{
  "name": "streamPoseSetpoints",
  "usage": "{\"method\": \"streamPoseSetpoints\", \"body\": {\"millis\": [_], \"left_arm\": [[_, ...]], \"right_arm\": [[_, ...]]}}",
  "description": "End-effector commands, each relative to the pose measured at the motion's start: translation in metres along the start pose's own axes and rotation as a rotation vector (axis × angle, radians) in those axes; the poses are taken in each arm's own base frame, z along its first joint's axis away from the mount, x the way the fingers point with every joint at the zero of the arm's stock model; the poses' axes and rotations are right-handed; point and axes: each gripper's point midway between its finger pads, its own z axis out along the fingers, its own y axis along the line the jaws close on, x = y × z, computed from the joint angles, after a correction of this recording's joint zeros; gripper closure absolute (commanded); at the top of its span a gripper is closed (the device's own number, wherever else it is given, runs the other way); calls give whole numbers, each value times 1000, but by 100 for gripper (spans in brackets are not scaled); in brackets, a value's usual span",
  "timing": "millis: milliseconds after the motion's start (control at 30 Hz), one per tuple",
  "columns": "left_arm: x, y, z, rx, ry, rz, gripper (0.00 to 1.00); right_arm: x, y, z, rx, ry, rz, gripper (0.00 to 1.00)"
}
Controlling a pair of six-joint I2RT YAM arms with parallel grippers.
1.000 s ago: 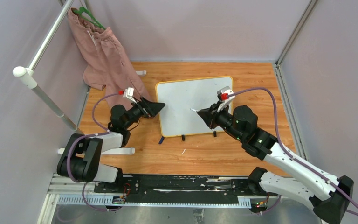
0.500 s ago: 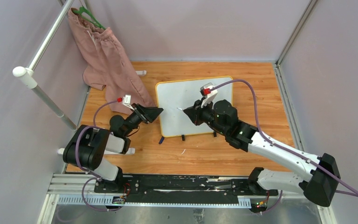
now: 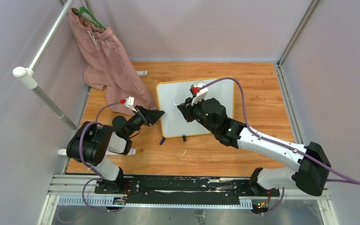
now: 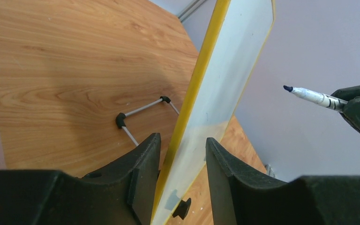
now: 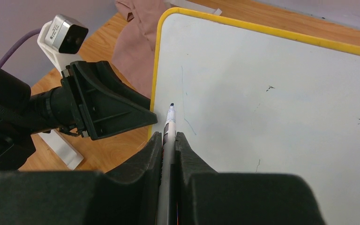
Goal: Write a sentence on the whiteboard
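Note:
The whiteboard (image 3: 178,91), white with a yellow frame, leans on its stand at the table's middle. My left gripper (image 3: 161,114) straddles its left edge; in the left wrist view the frame (image 4: 194,89) runs between the fingers (image 4: 145,159), and a gap remains on the white face's side. My right gripper (image 5: 168,135) is shut on a marker (image 5: 170,122), whose dark tip hovers at the board's left part (image 5: 272,103), just right of my left gripper (image 5: 122,110). Of the sentence only a thin faint blue stroke (image 5: 183,89) shows; no words can be read.
A pink garment (image 3: 105,61) hangs from a rail (image 3: 42,51) at the back left. A small dark cap (image 3: 161,140) lies in front of the board's left corner. Two black feet (image 3: 184,138) and a wire stand (image 4: 143,110) prop the board. Walls close in on three sides.
My right arm has carried the marker leftward across the board toward its left edge. My left gripper's jaws have narrowed around that edge, and the left arm has drawn back slightly.

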Motion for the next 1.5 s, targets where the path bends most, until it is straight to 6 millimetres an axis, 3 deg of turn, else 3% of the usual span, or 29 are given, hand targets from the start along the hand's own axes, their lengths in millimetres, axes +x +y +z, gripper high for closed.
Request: {"method": "streamPoseSetpoints", "body": {"millis": [0, 867, 1233, 1467], "left_arm": [[0, -6, 3, 45, 1, 55, 56], [15, 0, -3, 11, 19, 72, 80], [15, -1, -5, 13, 17, 90, 92], [15, -2, -5, 16, 18, 98, 98]], "right_arm": [[-27, 7, 4, 4, -83, -8, 100], [-28, 4, 37, 141, -134, -135, 100], [-28, 11, 42, 116, -147, -143, 100], [-22, 5, 36, 137, -138, -154, 100]]}}
